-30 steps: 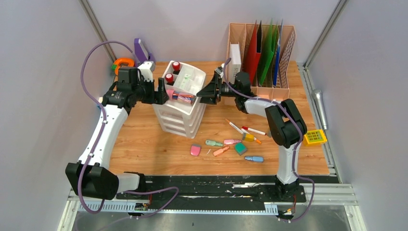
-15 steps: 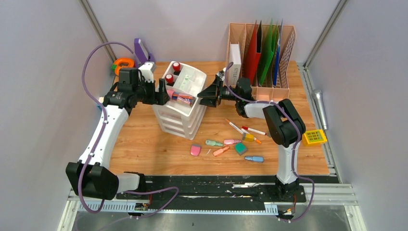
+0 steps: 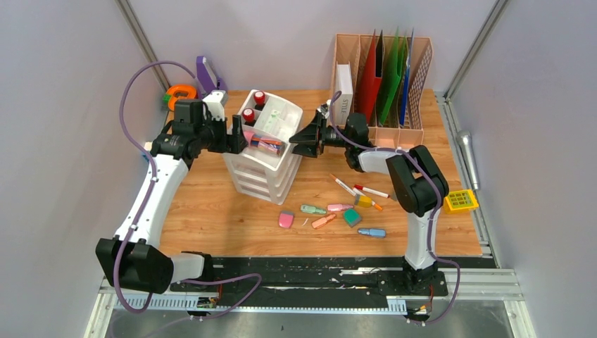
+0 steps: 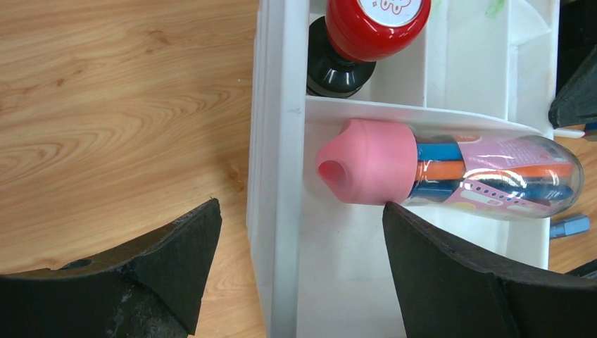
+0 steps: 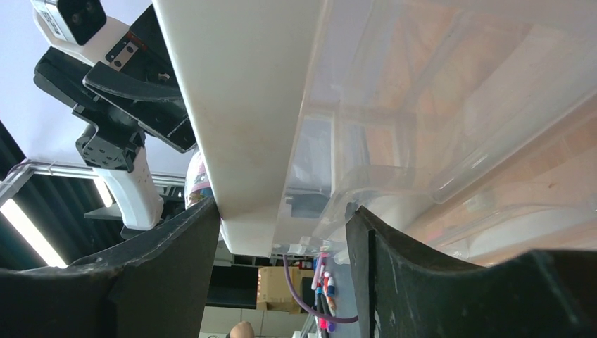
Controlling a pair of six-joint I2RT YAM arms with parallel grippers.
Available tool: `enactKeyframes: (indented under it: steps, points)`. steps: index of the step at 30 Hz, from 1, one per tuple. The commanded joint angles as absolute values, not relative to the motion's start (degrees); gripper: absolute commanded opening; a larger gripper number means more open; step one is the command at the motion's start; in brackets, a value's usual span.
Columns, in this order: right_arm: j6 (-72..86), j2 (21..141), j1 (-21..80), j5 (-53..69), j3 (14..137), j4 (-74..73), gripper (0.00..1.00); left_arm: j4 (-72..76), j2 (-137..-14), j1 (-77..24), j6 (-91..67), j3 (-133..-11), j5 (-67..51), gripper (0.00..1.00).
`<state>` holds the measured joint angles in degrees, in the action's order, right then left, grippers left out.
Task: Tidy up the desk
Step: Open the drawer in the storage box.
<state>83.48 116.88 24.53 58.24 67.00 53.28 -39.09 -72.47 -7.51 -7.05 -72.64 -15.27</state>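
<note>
On the wood-grain desk [image 3: 211, 204] stands a white drawer unit [image 3: 264, 172]. Its top tray holds two red-capped bottles [image 3: 258, 96] and a clear pen tube with a pink cap [image 3: 264, 143]. My left gripper [image 3: 238, 137] is open at the tray's left side. In the left wrist view its jaws [image 4: 300, 208] straddle the tray wall [image 4: 281, 211], just short of the pen tube [image 4: 450, 169]. My right gripper [image 3: 301, 139] is at the unit's right top edge. In the right wrist view it [image 5: 283, 211] is closed on the white rim [image 5: 246, 105].
Loose markers [image 3: 352, 189], highlighters [image 3: 313, 209], a pink eraser [image 3: 286, 220] and a teal block [image 3: 352, 217] lie in front of the right arm. A yellow basket [image 3: 460, 201] sits at the right edge. A file rack [image 3: 380, 84] stands at the back, an orange tape roll [image 3: 181, 91] back left.
My right gripper's jaws have narrowed onto the drawer unit's rim and the wrist has shifted slightly toward the front. The left arm has not moved.
</note>
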Motion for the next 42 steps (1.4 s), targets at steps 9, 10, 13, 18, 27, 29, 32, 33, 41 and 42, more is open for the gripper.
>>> enactKeyframes:
  steps: [9, 10, 13, 18, 27, 29, 32, 33, 41, 42]
  points:
    - [65.9, 111.0, 22.4, 57.7, 72.4, 27.5, 0.1, -39.3, -71.3, -7.6, -3.2, -73.3, -9.2, 0.92]
    - [64.9, 110.8, 22.3, 57.5, 73.1, 25.4, 0.09, -39.3, -71.3, -7.6, -3.1, -73.4, -9.2, 0.91]
    - [61.0, 110.5, 21.9, 57.6, 75.2, 19.4, 0.09, -39.2, -71.5, -7.6, -2.9, -73.6, -9.1, 0.91]
    - [58.1, 109.9, 20.9, 58.8, 76.8, 15.3, 0.1, -38.7, -71.9, -7.6, -2.6, -73.5, -8.3, 0.9]
    - [60.5, 107.7, 18.5, 61.3, 73.6, 19.7, 0.18, -38.1, -72.2, -7.6, -2.6, -73.6, -6.6, 0.9]
    - [61.2, 107.7, 18.3, 62.1, 73.3, 20.7, 0.19, -38.1, -72.3, -7.6, -2.7, -73.6, -6.5, 0.89]
    - [61.7, 108.1, 18.2, 63.3, 73.7, 21.0, 0.23, -37.9, -72.5, -7.6, -2.7, -73.6, -6.5, 0.87]
    - [61.6, 108.2, 18.2, 63.6, 74.0, 20.8, 0.24, -37.9, -72.5, -7.6, -2.7, -73.7, -6.6, 0.85]
    - [60.3, 110.0, 17.5, 66.6, 77.2, 18.9, 0.37, -36.5, -73.1, -7.6, -3.7, -73.7, -8.8, 0.67]
    - [61.0, 110.1, 17.5, 66.8, 77.0, 20.2, 0.38, -36.0, -73.4, -7.6, -4.0, -73.8, -9.2, 0.63]
